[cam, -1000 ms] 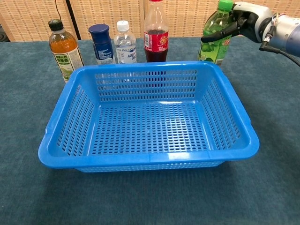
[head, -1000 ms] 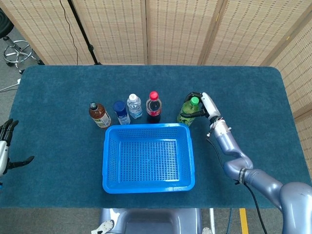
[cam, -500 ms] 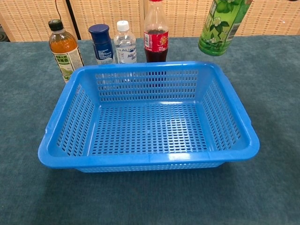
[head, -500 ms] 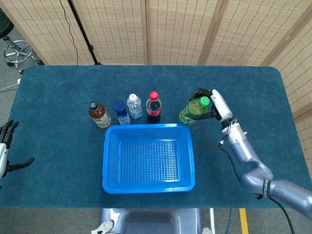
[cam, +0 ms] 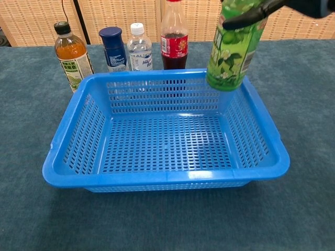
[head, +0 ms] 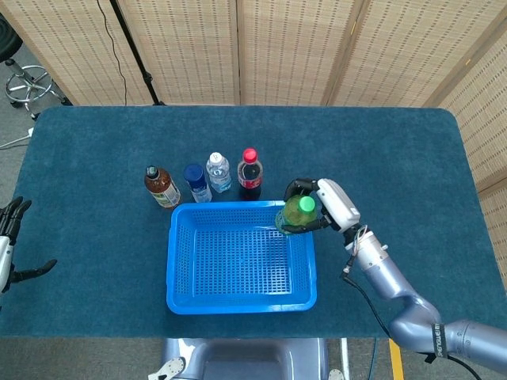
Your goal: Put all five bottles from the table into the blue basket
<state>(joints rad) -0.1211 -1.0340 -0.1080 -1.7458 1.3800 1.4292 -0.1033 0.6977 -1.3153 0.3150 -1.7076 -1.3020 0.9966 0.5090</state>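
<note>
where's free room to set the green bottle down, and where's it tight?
Whole floor of the blue basket is bare. The green bottle, held by the right hand, hangs over its far right corner. Crowded: four bottles lined along the far rim.

In the chest view the green bottle (cam: 233,49) runs off the top edge, so its cap and neck are cut away, and only a dark finger (cam: 251,14) of the right robot hand (cam: 272,8) crosses the bottle near that edge; the rest of that hand lies outside the picture. The cola bottle (cam: 174,39) loses its cap to the same edge. In the head view the green bottle's body is partly hidden under its own cap and the robot hand. The left robot hand (head: 9,241) is cut by the left edge. Bottle labels are too small to read.
</note>
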